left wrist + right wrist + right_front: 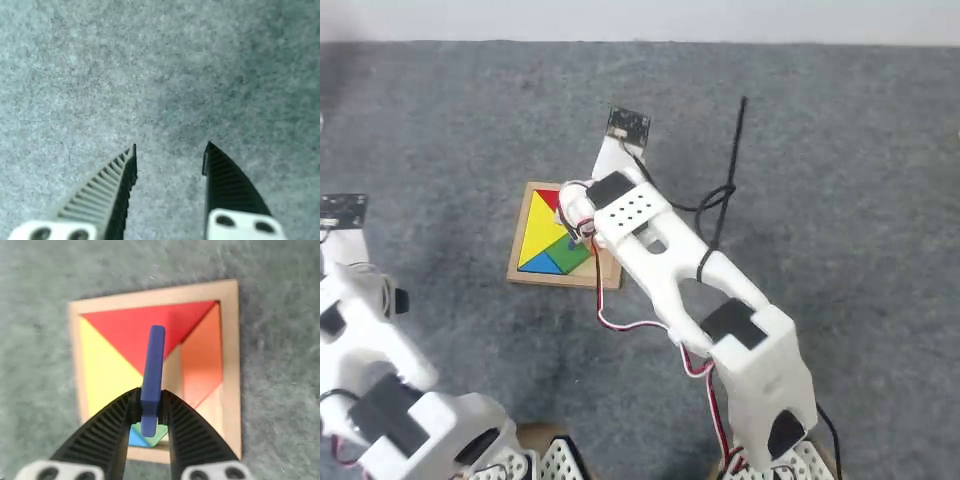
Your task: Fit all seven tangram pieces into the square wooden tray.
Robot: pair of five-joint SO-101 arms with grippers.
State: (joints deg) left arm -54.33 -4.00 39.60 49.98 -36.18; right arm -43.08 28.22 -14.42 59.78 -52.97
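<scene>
Left of centre in the high view, the square wooden tray (552,279) lay on the grey felt-like counter (840,130), with the right arm reaching over it from the lower right of the frame. The right claw (151,392) was closed on a dark blue flat wooden piece (154,357), held on edge directly above the tray. Its outline could not be told, since only its thin side showed.

Already seated in the tray were a red triangle (130,325), a yellow triangle (102,365), an orange piece (200,352), a green piece (573,256) and a light blue piece (542,265). A bare wooden gap (172,371) ran between the red and yellow triangles and the orange piece. It appeared to be the slot left for the held piece.

The step in hand was judged to be placing this piece. To do it well, the piece would probably need tipping from its edge to lie flat, then turning until its sides ran parallel to the neighbouring pieces. A slow descent would keep it from catching on their raised edges or riding up on the tray rim.

The gap looked narrow, so little sideways play was likely. Around the tray the counter gave open room on every side. A black cable (732,165) lay looped against the right arm at the upper right. The left claw (170,149) hung open and held nothing, over bare counter at the lower left, well apart from the tray.
</scene>
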